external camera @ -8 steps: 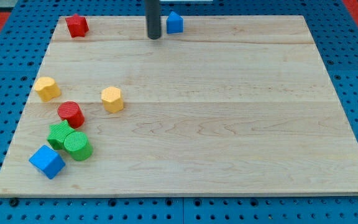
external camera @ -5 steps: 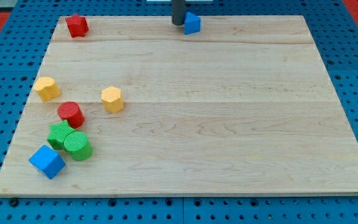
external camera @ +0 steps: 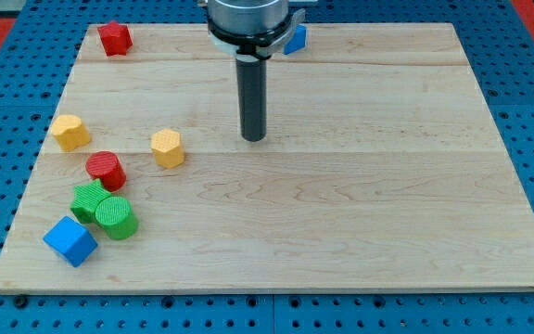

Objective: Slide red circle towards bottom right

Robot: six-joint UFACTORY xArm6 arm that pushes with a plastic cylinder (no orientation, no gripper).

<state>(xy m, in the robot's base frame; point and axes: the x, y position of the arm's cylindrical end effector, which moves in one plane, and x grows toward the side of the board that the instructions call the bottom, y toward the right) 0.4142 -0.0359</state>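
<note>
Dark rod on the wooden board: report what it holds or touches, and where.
Nothing. My tip stands on bare wood, apart from every block; the nearest, the yellow hexagonal block, and the red circle lie toward the view's left.

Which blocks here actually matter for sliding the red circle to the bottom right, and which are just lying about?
Part of the job:
- red circle, at the view's left
- my tip, well to the circle's right, touching no block

Lying about:
- yellow block and yellow block
- green blocks below the circle
- blue cube
- red block at top left
- blue block, partly hidden at top
</note>
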